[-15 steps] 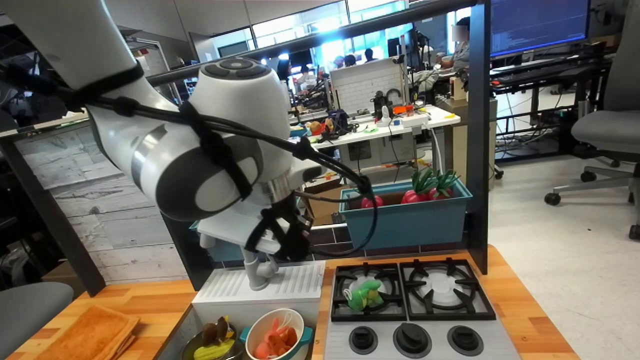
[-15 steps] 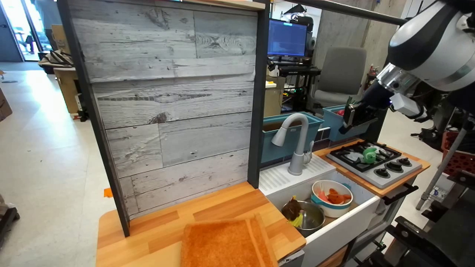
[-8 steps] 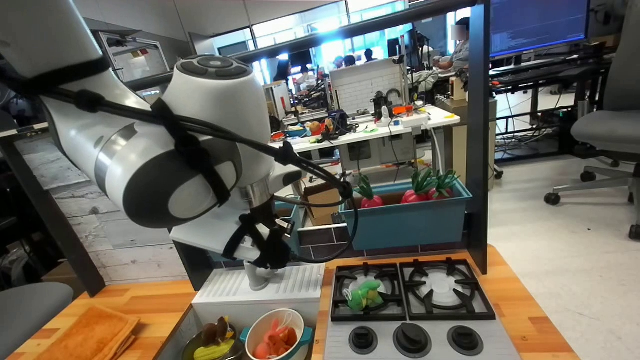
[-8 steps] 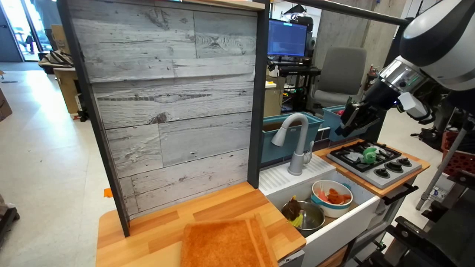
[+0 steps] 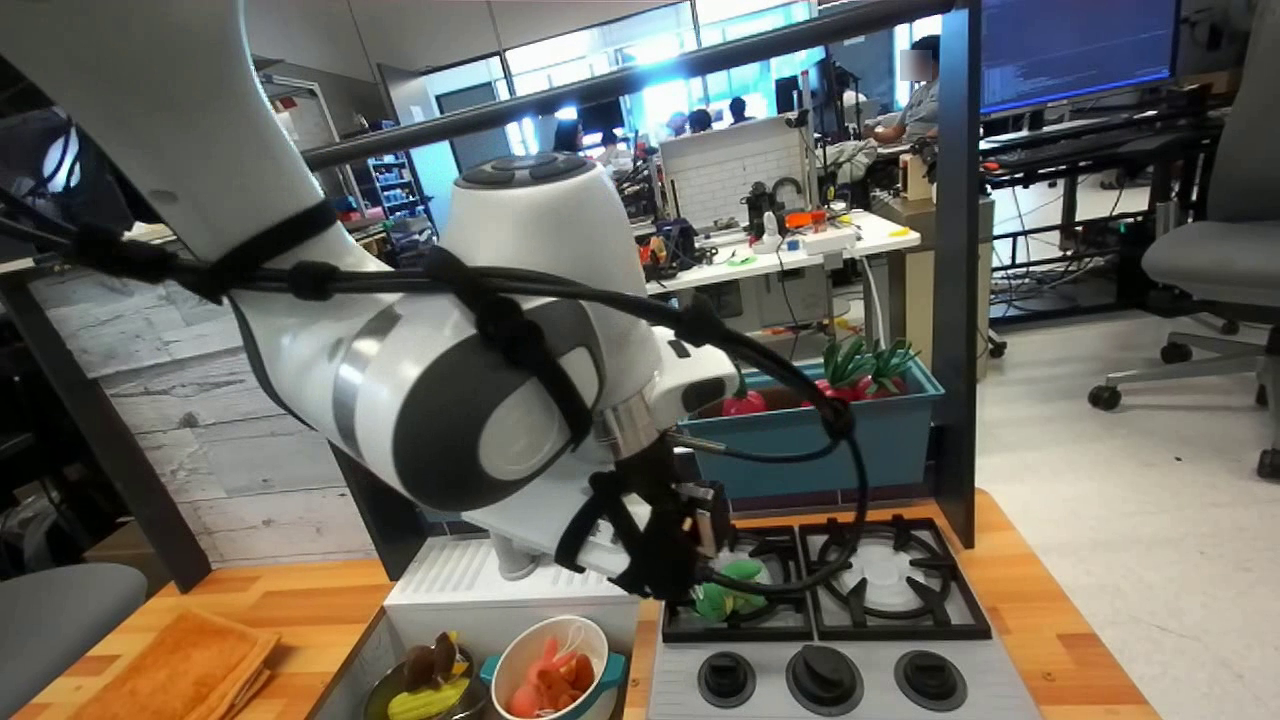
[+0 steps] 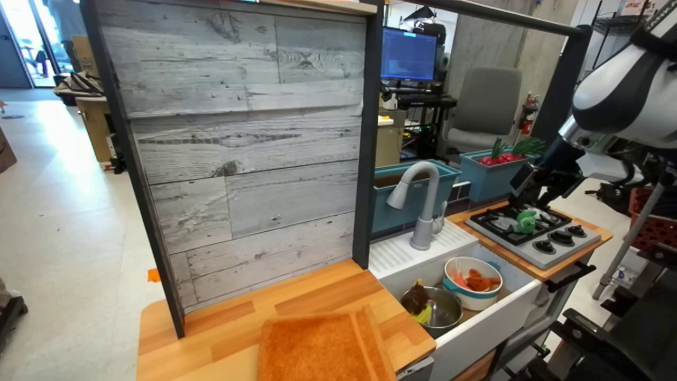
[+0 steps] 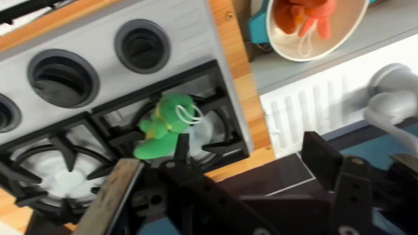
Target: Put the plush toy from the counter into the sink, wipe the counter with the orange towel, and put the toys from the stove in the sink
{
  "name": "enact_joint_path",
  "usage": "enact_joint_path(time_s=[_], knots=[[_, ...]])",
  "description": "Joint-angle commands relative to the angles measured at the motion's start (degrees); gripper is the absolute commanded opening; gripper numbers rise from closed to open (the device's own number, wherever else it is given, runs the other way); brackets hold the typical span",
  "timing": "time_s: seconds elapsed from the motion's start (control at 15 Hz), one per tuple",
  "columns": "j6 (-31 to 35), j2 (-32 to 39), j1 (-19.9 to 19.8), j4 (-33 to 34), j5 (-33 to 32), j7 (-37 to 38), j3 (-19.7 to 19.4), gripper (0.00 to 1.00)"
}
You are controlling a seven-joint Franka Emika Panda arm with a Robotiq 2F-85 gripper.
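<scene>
From the wrist view, the pincer (image 7: 249,151) stands with its fingers well apart and nothing between them. The green toy (image 7: 169,124) sits on the stove (image 7: 196,39), outside that gap, so I take the spread as readying for a pick-up. Nearby, the bowl (image 7: 347,19) holds the red toys (image 7: 320,11); it is likely the drop spot, since it gathers them in one place.

In an exterior view, the pot (image 6: 447,309) stands beside the bowl inside the sink (image 6: 492,325), with the plush in it, so the plush looks delivered. Over the last half second the pincer has left off blocking the radishes (image 6: 510,157) and now points down over the back of the stove, a gap showing between its fingers.

In an exterior view, the towel (image 5: 170,665) lies folded on the table (image 5: 310,600), across the sink from the stove, which leaves it out of the way. Whether the wiping is done I can't tell; the neat fold suits either answer. The arm (image 5: 450,440) has swung from near the faucet (image 5: 517,562) toward the stove and lower, partly blocking my sight of the green toy. Bowl, towel and plush look unmoved.
</scene>
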Motion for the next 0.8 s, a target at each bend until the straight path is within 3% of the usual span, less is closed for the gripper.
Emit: enact_joint_path(time_s=[0.0, 0.13, 0.33, 0.53, 0.67, 0.73], knots=[[-2.6, 2.3, 8.3, 4.6, 2.1, 6.4, -9.0, 1.00], [-4.4, 3.5, 12.4, 6.1, 2.9, 9.2, -13.1, 1.00], [-7.8, 6.3, 15.2, 9.5, 4.2, 11.9, -15.8, 1.00], [-11.1, 9.8, 11.3, 14.4, 5.5, 9.4, -11.3, 1.00], [-11.2, 12.6, 11.3, 18.0, 6.5, 10.0, -11.4, 1.00], [-11.3, 13.4, 10.5, 19.2, 6.9, 9.6, -10.6, 0.75]])
